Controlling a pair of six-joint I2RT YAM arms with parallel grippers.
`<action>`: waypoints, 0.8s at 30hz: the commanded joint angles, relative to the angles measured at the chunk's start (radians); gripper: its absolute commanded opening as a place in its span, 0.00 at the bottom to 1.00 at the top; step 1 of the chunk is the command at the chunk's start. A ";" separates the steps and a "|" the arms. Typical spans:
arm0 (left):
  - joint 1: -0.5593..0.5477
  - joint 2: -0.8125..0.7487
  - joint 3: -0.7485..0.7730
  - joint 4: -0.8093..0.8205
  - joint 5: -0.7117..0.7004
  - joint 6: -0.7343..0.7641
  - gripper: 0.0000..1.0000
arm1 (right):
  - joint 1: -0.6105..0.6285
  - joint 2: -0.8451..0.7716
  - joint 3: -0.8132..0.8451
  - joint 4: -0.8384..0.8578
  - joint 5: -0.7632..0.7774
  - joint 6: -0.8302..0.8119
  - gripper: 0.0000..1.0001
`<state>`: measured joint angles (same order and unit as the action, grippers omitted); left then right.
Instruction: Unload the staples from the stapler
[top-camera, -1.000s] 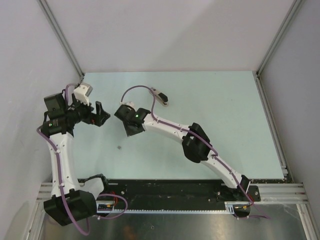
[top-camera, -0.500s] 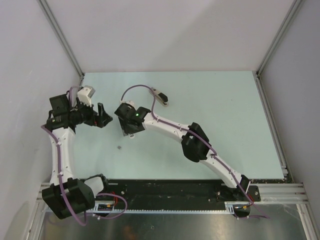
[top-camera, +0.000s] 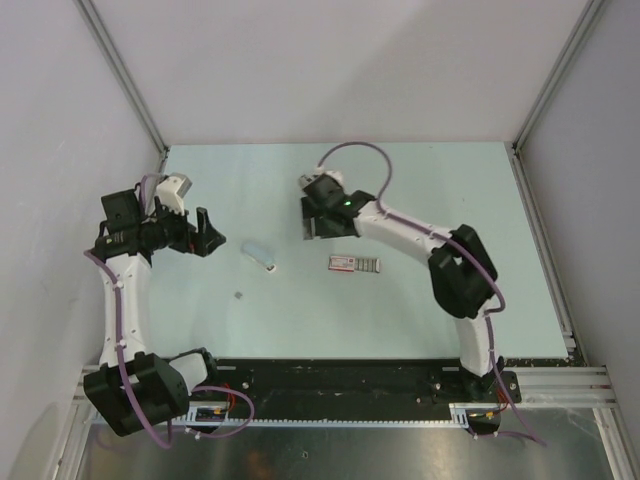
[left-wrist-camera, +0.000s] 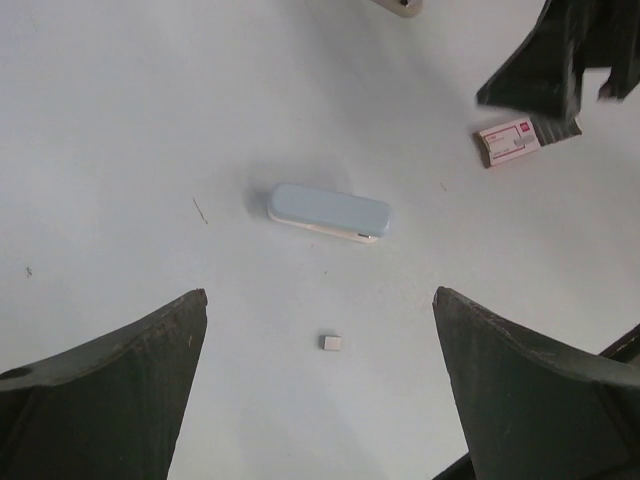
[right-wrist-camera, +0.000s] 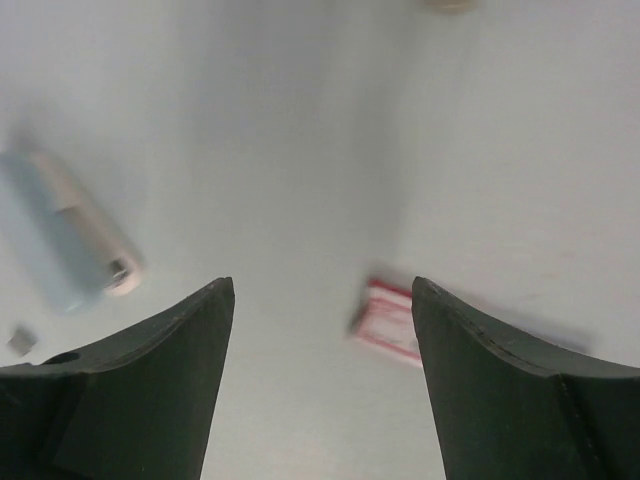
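Your left gripper (top-camera: 208, 232) is spread wide, empty. Right of it the staples (left-wrist-camera: 333, 342) lie on the table (top-camera: 450, 200), near the stapler (left-wrist-camera: 328, 212) but apart. Your right gripper (top-camera: 322, 224), also wide and empty, hovers beside a red-and-white box (top-camera: 355, 264).

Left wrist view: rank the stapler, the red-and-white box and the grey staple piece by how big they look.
1. stapler, clearly the largest.
2. box, shorter; it lies farther from the camera, so it may look smaller than it is.
3. staple piece, tiny beside both.
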<state>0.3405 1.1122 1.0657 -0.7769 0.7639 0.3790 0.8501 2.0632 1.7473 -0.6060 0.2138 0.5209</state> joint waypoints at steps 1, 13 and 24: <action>0.008 -0.008 -0.008 0.013 0.038 0.019 0.99 | -0.073 -0.088 -0.164 0.120 0.060 -0.015 0.76; 0.004 -0.009 -0.021 0.012 0.048 0.026 1.00 | -0.089 -0.056 -0.293 0.121 0.217 -0.021 0.68; -0.004 -0.015 -0.030 0.014 0.039 0.039 1.00 | -0.097 -0.051 -0.394 0.194 0.204 0.015 0.62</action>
<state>0.3389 1.1122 1.0424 -0.7719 0.7708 0.3950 0.7589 2.0018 1.3811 -0.4698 0.3965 0.5068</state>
